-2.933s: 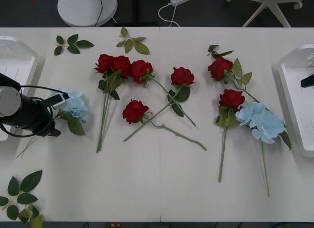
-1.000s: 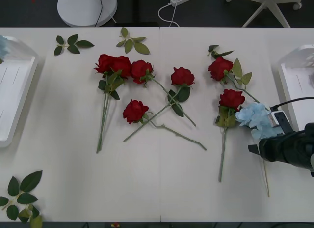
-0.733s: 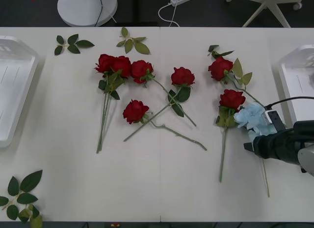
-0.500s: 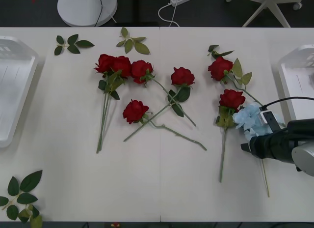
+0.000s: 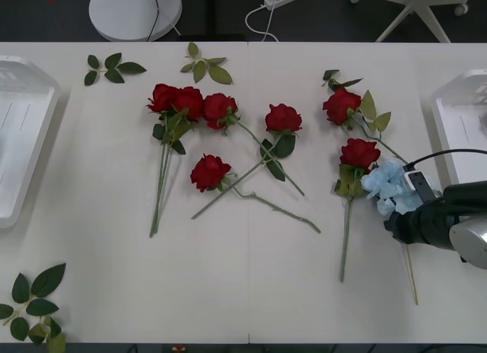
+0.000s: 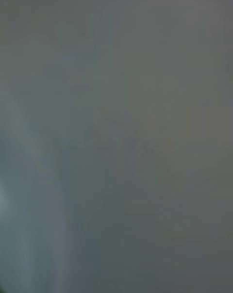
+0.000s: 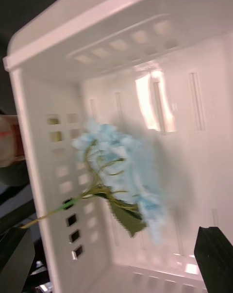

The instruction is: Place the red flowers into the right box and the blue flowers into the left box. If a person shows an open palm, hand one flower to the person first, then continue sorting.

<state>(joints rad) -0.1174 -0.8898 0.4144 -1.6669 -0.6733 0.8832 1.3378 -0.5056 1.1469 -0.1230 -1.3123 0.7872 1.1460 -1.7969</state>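
white table [image 5: 251, 292], pale ruffled blue flower [image 5: 389, 187] beside right end effector [image 5: 397, 222]

Seven red flowers lie loose on the worktop, all deep-red roses on thin green stems. Three blooms [image 5: 189, 103] sit bunched together left of centre, two of their stems running down side by side. A single rose [image 5: 209, 172] lies below them, its stem crossing that of another rose [image 5: 282, 118]. Farther right are two more roses [image 5: 341, 106], one [image 5: 359, 153] below the other.

One pale blue flower [image 5: 388, 187] lies touching the lower right rose's leaves, partly covered at its near side. The other blue flower [image 7: 121, 169] lies inside the left box [image 5: 23, 144], stem and leaf attached. The right box [image 5: 456, 113], a white shallow tray, sits at the worktop's right edge.
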